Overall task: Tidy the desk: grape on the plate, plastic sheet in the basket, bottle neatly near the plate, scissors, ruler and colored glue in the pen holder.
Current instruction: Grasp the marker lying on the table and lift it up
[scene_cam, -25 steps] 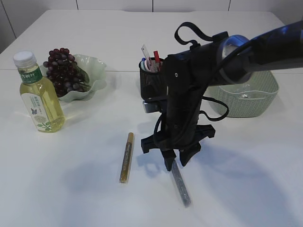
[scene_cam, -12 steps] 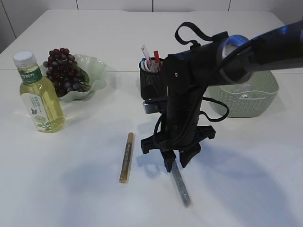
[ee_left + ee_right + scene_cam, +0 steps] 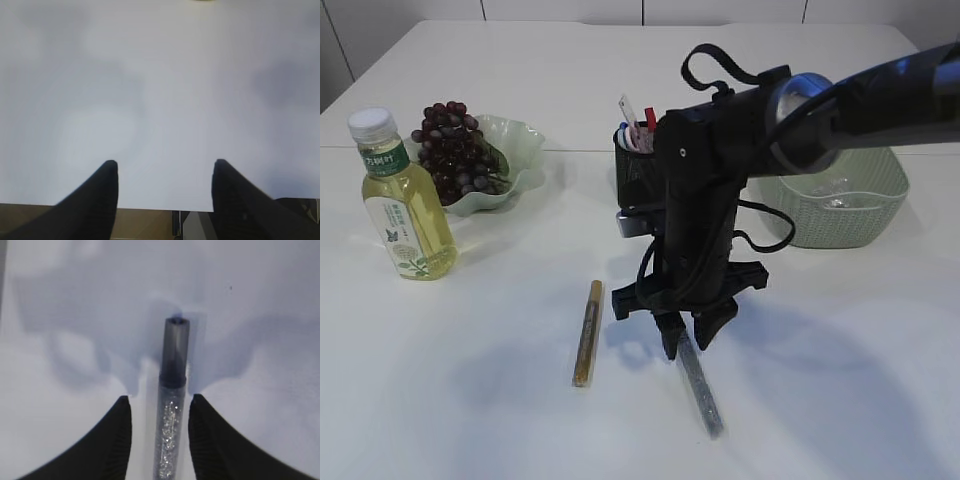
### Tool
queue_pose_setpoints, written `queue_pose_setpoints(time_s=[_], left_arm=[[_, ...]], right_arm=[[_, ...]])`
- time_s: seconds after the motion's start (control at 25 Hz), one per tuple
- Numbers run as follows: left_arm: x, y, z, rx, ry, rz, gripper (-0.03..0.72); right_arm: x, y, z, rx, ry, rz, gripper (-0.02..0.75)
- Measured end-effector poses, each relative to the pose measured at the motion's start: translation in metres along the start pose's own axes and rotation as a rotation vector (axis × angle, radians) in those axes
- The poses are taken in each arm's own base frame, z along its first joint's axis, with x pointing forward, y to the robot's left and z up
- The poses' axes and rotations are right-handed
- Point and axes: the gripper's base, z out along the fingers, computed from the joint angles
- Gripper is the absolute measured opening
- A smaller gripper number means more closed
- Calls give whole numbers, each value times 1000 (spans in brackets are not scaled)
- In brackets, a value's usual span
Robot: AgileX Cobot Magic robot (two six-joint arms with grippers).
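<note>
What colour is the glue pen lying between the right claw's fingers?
Silver glitter with a dark grey cap; the glue pen shows best in the right wrist view.

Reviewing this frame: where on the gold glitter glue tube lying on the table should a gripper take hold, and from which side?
Probably mid-barrel, coming straight down from above. The gold glue tube lies flat on the white table, long and thin, running roughly toward and away from the camera, so jaws should straddle it across its narrow width. It lies apart from the silver glue tube, which the right gripper already straddles, so the space around it looks free.
</note>
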Motion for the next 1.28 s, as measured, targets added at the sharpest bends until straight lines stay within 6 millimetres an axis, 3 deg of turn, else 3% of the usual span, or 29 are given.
queue_pose_setpoints(time_s=[0.84, 1.28], left_arm=[[0, 0, 0, 0, 0, 0, 435], [0, 0, 0, 0, 0, 0, 435]], right_arm=[[-7, 0, 9, 34, 60, -10, 312], [-7, 0, 9, 35, 59, -11, 259]])
